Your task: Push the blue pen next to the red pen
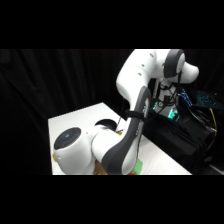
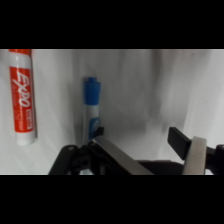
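Although the white Franka Panda arm (image 1: 127, 125) filled most of the side view, bending low over the white table (image 1: 75, 120) and hiding whatever lay beneath it, the wrist view showed the working area plainly. In that view the table surface was bare and white. Two pens lay on it, roughly parallel and a little apart. The red pen (image 2: 22, 97), the larger in the picture, lay at the left edge; its white label carried the brand name "EXPO" in white letters on a red panel, with smaller print below too fine to read. The blue pen (image 2: 91, 107) lay to its right, blue cap at the far end and pale barrel running toward the camera, its near end tucked just behind the gripper's black linkage.

The gripper (image 2: 145, 150) rose from the bottom edge with its fingers spread wide and holding nothing: one finger (image 2: 117, 155) sat touching or almost touching the blue pen's near end, the other finger (image 2: 187, 147) stood well off to the right.

The pushing step appeared to be in hand. A gap remained between the pens, so the next move likely called for a steady sideways sweep leftward, keeping the pen from pivoting.
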{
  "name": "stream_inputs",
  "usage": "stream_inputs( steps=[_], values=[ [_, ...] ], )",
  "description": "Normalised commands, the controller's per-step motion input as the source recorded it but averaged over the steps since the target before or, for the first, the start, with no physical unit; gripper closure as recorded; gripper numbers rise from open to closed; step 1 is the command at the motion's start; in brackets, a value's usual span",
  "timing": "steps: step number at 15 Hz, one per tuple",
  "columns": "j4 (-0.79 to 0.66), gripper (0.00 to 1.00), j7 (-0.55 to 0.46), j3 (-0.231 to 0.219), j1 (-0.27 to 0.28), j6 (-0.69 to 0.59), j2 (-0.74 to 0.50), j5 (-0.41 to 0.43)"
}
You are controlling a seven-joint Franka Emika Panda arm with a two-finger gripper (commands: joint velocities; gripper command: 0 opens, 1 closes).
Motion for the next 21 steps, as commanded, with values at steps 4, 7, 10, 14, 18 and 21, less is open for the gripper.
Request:
stream_inputs(
  steps=[4, 7, 10, 14, 18, 21],
  values=[
    [-0.07, 0.0, -0.14, -0.062, -0.089, 0.1, -0.08, 0.079],
    [-0.13, 0.0, -0.14, -0.034, -0.072, 0.1, -0.14, 0.076],
    [-0.36, 0.0, -0.18, 0.037, -0.076, 0.04, -0.37, 0.115],
    [-0.68, 0.0, -0.14, 0.054, -0.098, -0.19, -0.75, 0.163],
    [-0.8, 0.0, -0.07, -0.004, -0.079, -0.24, -0.91, 0.162],
    [-0.75, 0.0, -0.1, -0.03, -0.072, -0.22, -0.82, 0.166]
  ],
)
